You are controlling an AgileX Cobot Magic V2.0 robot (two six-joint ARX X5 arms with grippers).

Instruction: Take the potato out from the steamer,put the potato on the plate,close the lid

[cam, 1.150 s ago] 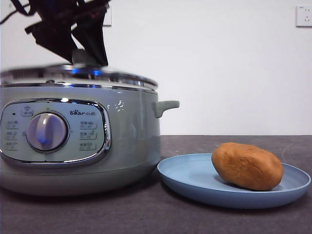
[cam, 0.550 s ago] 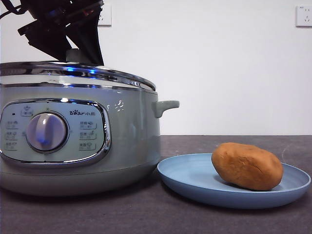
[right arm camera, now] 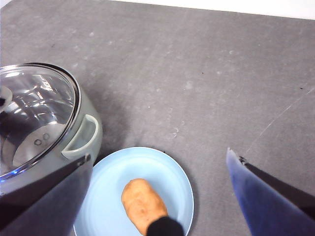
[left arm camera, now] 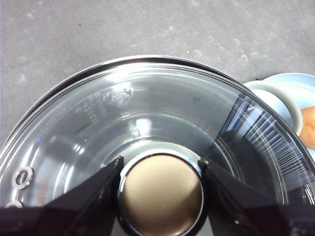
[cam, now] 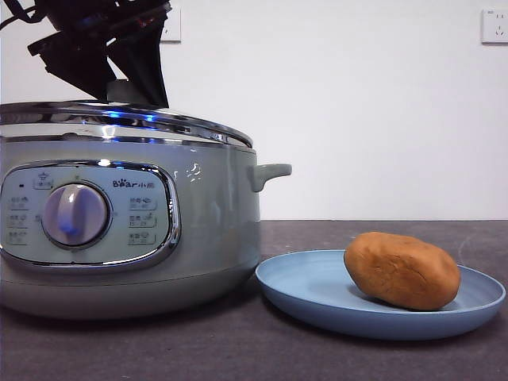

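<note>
One potato (cam: 402,271) lies on its side in the blue plate (cam: 309,290), toward the rim at 3 o'clock in the front view, touching the plate floor. The plate sits on the grey surface (cam: 238,349) just beside the steamer (cam: 214,230), at its 3 o'clock, under the small side handle (cam: 270,173). The lid (left arm camera: 147,113) is held just above the steamer, its steel rim not yet down on the pot's top edge. The left hand (left arm camera: 160,169) is at the lid's centre, one black jaw pressed against each side of the knob (left arm camera: 160,194), grasping it. Through the glass the pot's inside is mostly glare and reflections, so what it holds cannot be made out. The right hand (right arm camera: 157,196) hangs high above the plate with its jaws spread wide, grasping nothing. Part of the steamer is cut off at 9 o'clock in the front view.
</note>
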